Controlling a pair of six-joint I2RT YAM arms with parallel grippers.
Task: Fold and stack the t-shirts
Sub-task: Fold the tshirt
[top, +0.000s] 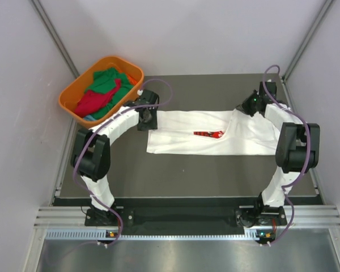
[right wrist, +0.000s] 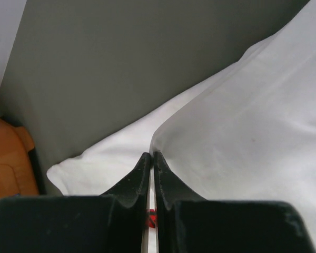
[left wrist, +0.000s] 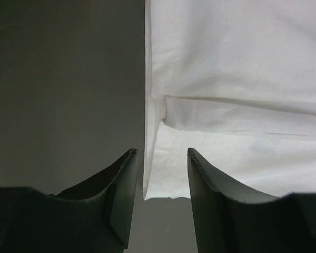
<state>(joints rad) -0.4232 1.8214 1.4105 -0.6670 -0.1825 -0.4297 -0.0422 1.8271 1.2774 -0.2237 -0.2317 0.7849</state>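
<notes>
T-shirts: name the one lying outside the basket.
The white t-shirt, spread flat on the table; the green t-shirt and red t-shirt sit crumpled in the basket.

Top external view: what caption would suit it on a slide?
White t-shirt spread on the table: left claw open at one end, right claw shut at the other, orange basket of shirts nearby.

Cloth, plastic, matt worktop
The white t-shirt is soft, faintly creased matt cloth; worktop smooth dark grey; basket slightly shiny orange plastic.
</notes>
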